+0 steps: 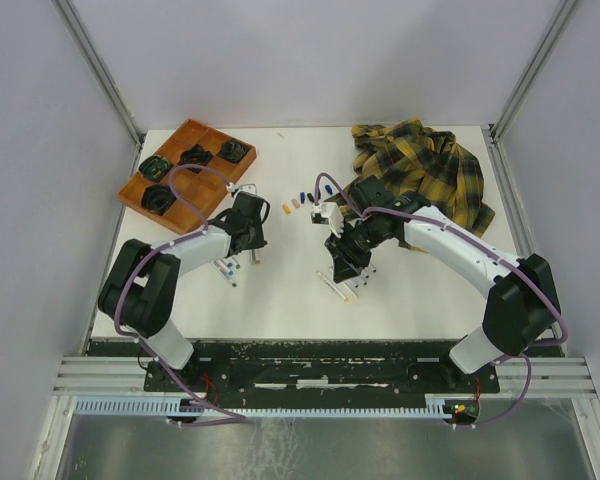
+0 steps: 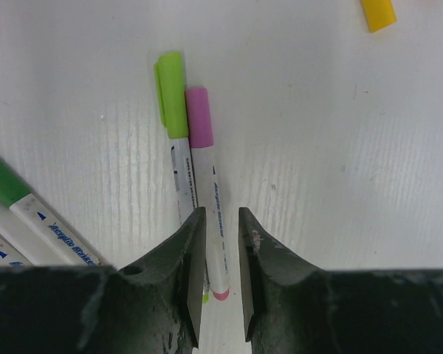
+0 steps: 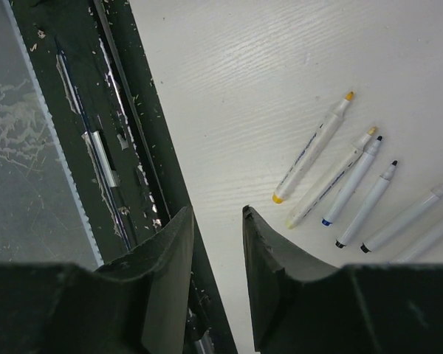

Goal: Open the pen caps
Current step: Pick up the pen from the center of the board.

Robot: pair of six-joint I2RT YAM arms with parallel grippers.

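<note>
Left pincer (image 2: 221, 214) straddles the pink cap (image 2: 199, 118)'s barrel (image 2: 213, 188), lettered "Acrylic Marker".

Right of the tray (image 1: 180, 138), bare table (image 1: 280, 300) runs to the near edge between both arms. Loose caps (image 1: 296, 201) lie just right of the tray, and a plaid shirt (image 1: 425, 165) lies farther right. Capped markers (image 1: 230, 268) lie nearer than the tray, where a green-capped marker (image 2: 173, 103) touches a pink-capped marker (image 2: 201, 118). Uncapped markers (image 1: 340, 287) lie beyond the gap.

Pen caps (image 1: 302, 196) beside plaid shirt (image 1: 430, 170)
</note>
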